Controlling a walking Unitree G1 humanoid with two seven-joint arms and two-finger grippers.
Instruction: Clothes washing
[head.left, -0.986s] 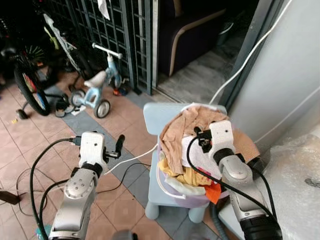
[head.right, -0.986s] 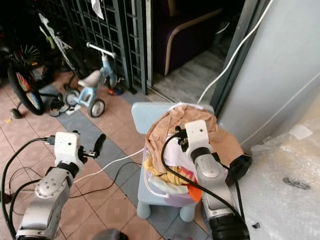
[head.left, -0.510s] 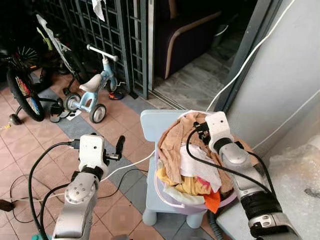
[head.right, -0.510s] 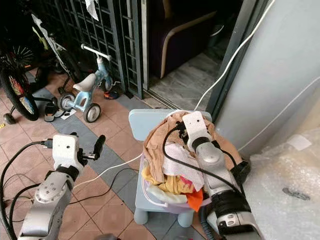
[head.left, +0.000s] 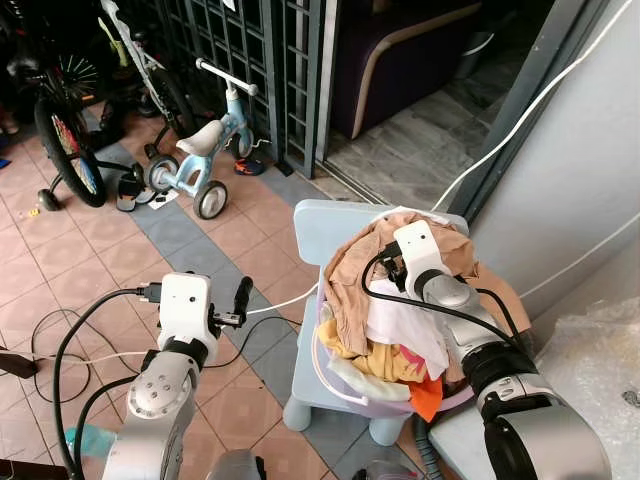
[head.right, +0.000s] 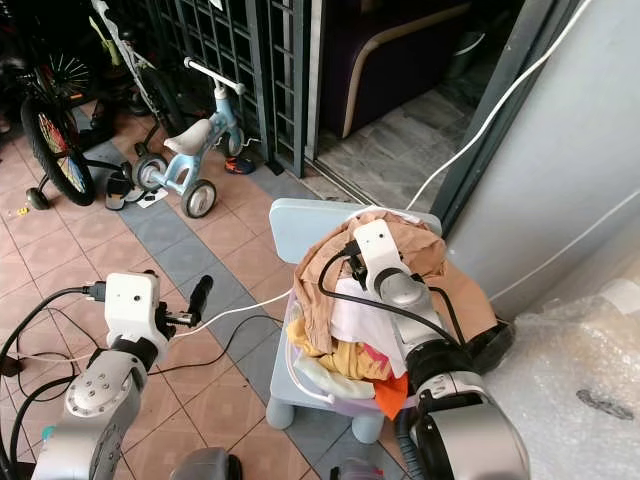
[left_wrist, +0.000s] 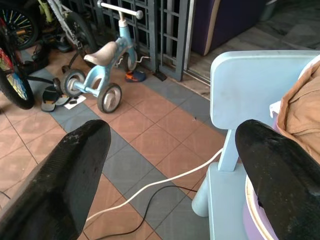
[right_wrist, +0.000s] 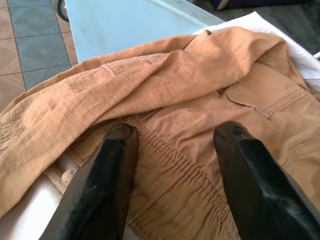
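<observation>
Right wrist view, right hand (right_wrist: 172, 150) spread wide, now pressed onto tan garment (right_wrist: 200, 90) (nearer than before), left hand (left_wrist: 175, 165) open.

Silver arms, jointed segments, black collars. White boxy wrist housings, black cables looping off each. Left gripper (left_wrist: 170, 170) and right gripper (right_wrist: 172, 150): two long matte-black fingers, scuffed.
</observation>
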